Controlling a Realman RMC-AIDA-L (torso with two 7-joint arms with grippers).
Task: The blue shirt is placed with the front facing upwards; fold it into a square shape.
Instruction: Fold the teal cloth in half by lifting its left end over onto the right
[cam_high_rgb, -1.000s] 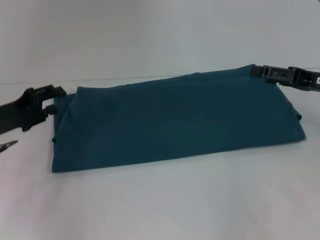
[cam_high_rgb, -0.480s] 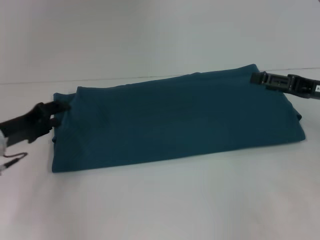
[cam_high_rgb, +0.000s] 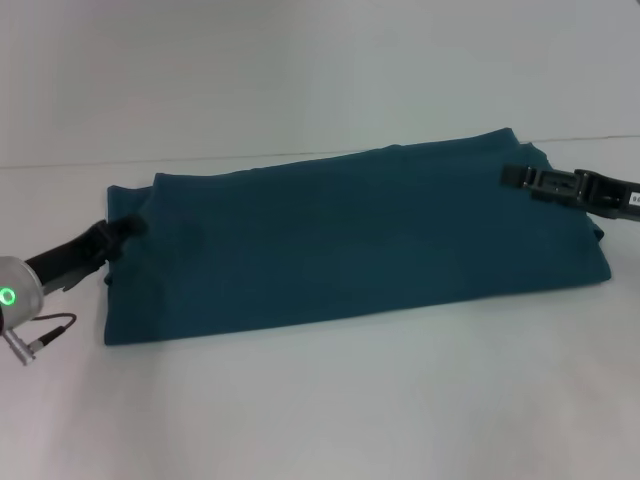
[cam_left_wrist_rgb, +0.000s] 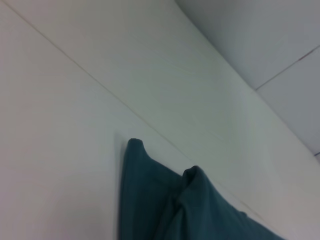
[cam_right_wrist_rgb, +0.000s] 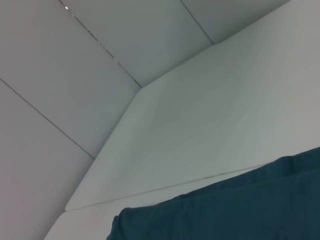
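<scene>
While the blue shirt (cam_high_rgb: 350, 240) lies folded into a long, flat band across the white desk (cam_high_rgb: 330, 410), both arms sit low at its two ends. The band runs from the robot's left side to its right, and its right end lies farther from the robot than its left. No lettering shows on the upper face, only plain teal cloth with soft creases.

The left pincer (cam_high_rgb: 122, 232) reaches in from the left edge and hovers over the shirt at its left end, near the far corner; its black tips are a little above the cloth, but I cannot tell whether they are parted or pressed together. The right pincer (cam_high_rgb: 520, 178) comes in from the right edge and lies over the shirt's far right corner; here too I cannot tell how the fingers stand.

The left wrist view shows folded shirt corners (cam_left_wrist_rgb: 165, 200) on the desk, and the right wrist view shows the shirt's edge (cam_right_wrist_rgb: 240, 210).
</scene>
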